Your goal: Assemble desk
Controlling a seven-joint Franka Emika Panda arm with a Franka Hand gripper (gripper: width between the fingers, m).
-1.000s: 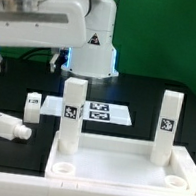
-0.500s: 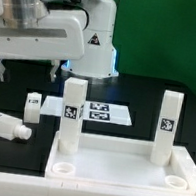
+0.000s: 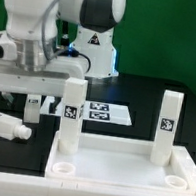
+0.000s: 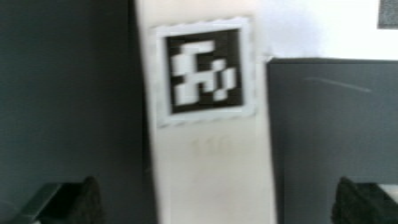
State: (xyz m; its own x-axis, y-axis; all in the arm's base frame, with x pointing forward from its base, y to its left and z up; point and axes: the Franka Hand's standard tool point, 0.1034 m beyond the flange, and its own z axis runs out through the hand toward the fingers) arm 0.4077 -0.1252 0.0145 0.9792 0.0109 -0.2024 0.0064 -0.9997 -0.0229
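Up front on the black table (image 3: 146,98) sits the tabletop (image 3: 118,159), tray side up, and I'd call the desk roughly half done. 2 legs stand upright in its far corners, the left standing leg (image 3: 72,113) and the right standing leg (image 3: 166,124) (sides as the exterior view shows them), while the 2 near sockets (image 3: 64,168) are just open holes. So 2 more legs to go by my count, and both are loose off to the exterior view's left. The lying leg (image 3: 3,125) is flat on the table near the picture's edge, and the spare leg (image 3: 32,106) sits just beside the marker board (image 3: 102,113), apart from the tabletop. The arm (image 3: 46,23) is hunched low over that side with the wrist pointing down, which puts the gripper (image 3: 30,98) right above the spare leg. The wrist view shows a tagged white leg running between the dark fingertips (image 4: 71,203), with dark table visible on both sides of it. So the jaws are spread wide and nothing is held yet. I'd guess that's the spare leg being lined up for a grab, though I can't tell how much height is left to drop.
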